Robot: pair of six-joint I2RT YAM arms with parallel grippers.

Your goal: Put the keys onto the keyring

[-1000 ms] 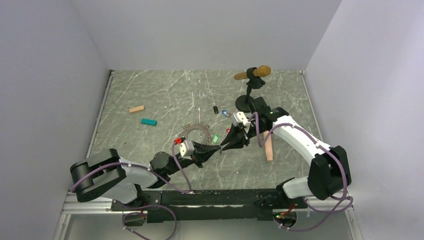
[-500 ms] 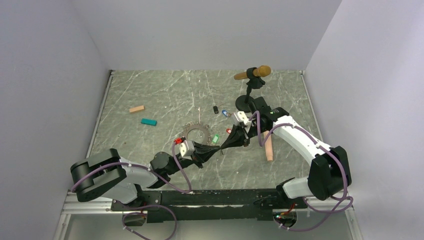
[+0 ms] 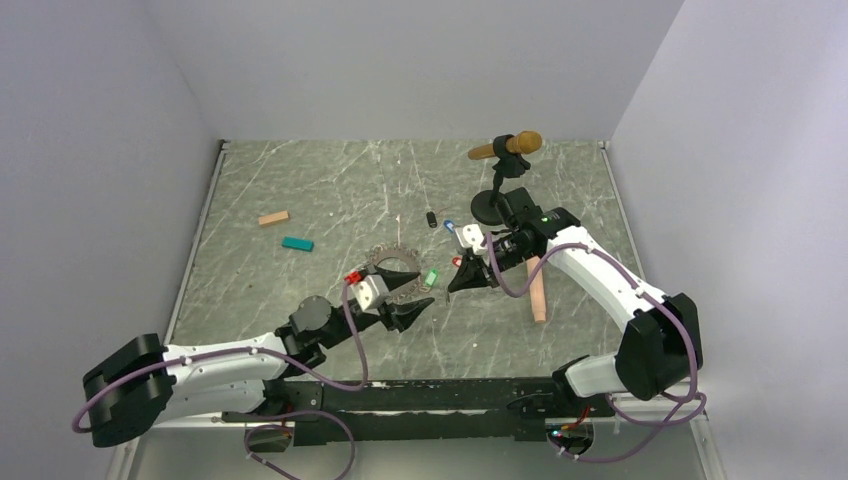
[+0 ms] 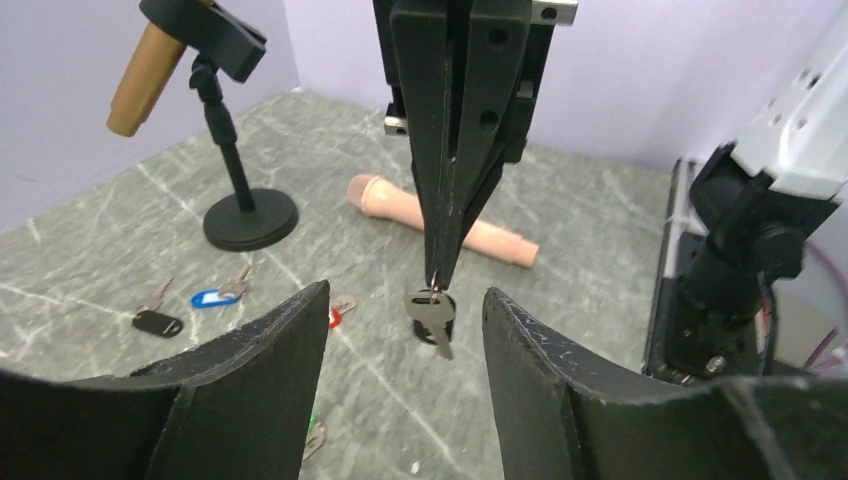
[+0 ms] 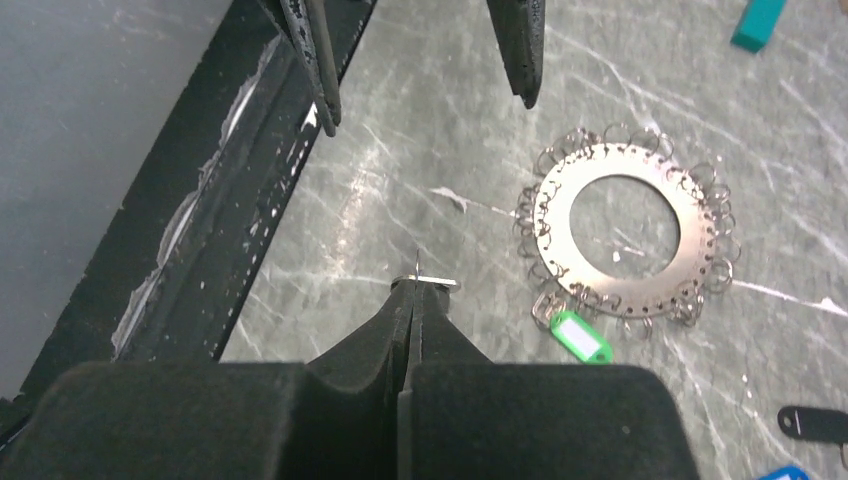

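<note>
Here, one hanging key dangles from the right gripper — four more lie on the table.
Nearest, the left gripper is spread wide and holds nothing; facing it, the right gripper is pinched tight on the key's small wire loop. Just left lies the single keyring, flat, with the green-tagged key at its right rim. The red-tagged key lies just beside the right gripper. Farther off, the blue-tagged key and black-tagged key sit together. Two blocks — teal block, tan block — lie toward the left edge. There are two microphones: the peach microphone lying right, the gold microphone on its stand far. Bare marble stretches from the ring to the far edge.
</note>
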